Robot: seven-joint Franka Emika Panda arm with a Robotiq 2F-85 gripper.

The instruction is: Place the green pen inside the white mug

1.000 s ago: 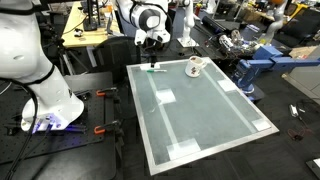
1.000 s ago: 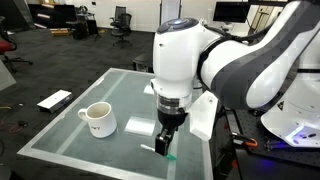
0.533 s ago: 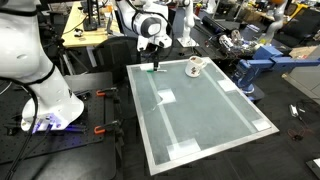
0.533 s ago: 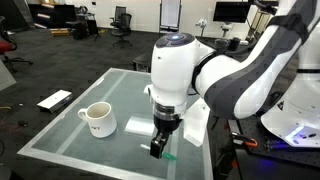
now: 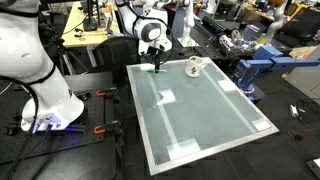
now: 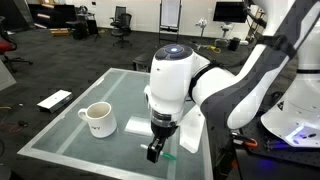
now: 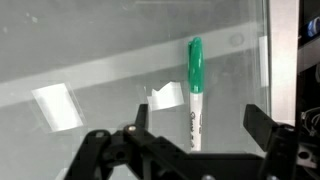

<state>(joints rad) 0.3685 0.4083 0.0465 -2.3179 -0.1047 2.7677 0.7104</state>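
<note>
The green pen (image 7: pixel 194 90) lies flat on the glass table, with a green cap and a paler white barrel. In the wrist view it sits between the two spread fingers of my gripper (image 7: pixel 197 125), which is open and empty. In both exterior views the gripper (image 5: pixel 155 62) (image 6: pixel 153 152) hangs low over the pen (image 5: pixel 155 69) (image 6: pixel 169 157) near the table's edge. The white mug (image 5: pixel 194 66) (image 6: pixel 97 119) stands upright on the table, some way to the side of the pen, with its handle showing.
The glass table top (image 5: pixel 200 115) carries white paper patches (image 7: pixel 55 105) (image 7: pixel 167 95) (image 6: pixel 138 127). The table edge (image 7: pixel 270 60) runs close beside the pen. Lab benches, chairs and clutter surround the table.
The gripper has come down lower over the pen and shifted slightly along the table edge. Pen and mug have not moved.
</note>
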